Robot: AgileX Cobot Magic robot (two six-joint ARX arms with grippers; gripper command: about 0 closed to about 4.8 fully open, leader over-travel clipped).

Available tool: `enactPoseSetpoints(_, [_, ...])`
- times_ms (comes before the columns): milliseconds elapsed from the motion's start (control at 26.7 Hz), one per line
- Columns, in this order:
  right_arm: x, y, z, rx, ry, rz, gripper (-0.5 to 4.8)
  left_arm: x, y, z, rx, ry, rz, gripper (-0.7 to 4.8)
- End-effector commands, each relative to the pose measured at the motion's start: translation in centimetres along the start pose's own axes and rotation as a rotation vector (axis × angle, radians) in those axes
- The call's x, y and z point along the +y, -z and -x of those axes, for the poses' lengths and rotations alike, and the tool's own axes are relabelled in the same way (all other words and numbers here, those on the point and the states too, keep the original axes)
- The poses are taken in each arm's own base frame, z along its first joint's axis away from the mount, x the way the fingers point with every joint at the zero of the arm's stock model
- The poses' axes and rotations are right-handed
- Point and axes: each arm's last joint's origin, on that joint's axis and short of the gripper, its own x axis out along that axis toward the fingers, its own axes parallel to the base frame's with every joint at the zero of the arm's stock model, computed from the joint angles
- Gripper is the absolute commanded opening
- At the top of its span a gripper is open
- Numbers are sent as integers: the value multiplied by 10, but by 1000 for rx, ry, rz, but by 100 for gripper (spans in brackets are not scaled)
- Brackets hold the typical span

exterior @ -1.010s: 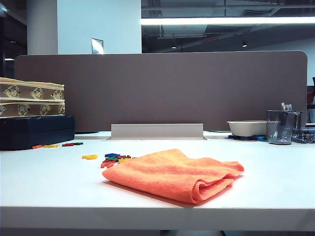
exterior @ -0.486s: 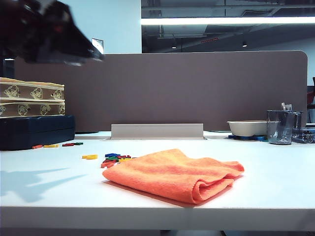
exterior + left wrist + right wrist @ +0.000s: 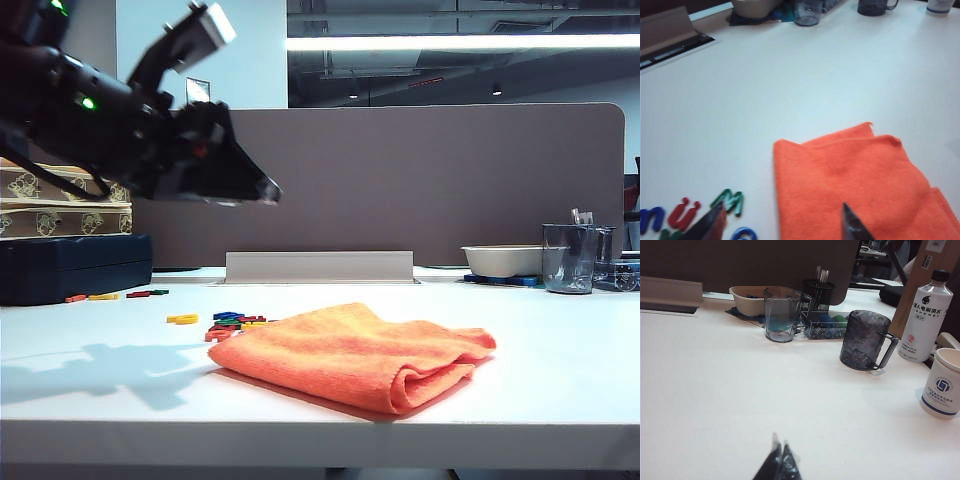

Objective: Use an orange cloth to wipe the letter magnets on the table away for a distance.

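Observation:
The orange cloth (image 3: 360, 355) lies folded near the table's (image 3: 90, 400) front edge. A small pile of letter magnets (image 3: 232, 324) sits against its left end, and a few more letters (image 3: 110, 296) lie further back on the left. My left gripper (image 3: 266, 190) hangs well above the table, up and left of the cloth, pointing right. In the left wrist view its jaws (image 3: 782, 217) stand open and empty over the cloth (image 3: 855, 185) edge, beside a green M (image 3: 730, 200). My right gripper (image 3: 780, 447) is shut over bare table (image 3: 715, 390).
Patterned boxes (image 3: 65, 200) on a dark case (image 3: 70, 265) stand at the back left. A grey cable tray (image 3: 320, 266) lies before the brown partition (image 3: 400, 170). At the right are a bowl (image 3: 500, 260), a glass (image 3: 570, 258), a dark mug (image 3: 862, 340), a bottle (image 3: 922, 322) and a paper cup (image 3: 942, 385).
The left arm has come into view from the upper left and swung down and right toward the cloth. Cloth and letters have not moved.

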Motion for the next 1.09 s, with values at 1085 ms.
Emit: enactPoseSetpoints(1085, [0, -2, 1, -25, -1, -4, -1, -31, 46, -80, 333, 139, -19, 372])
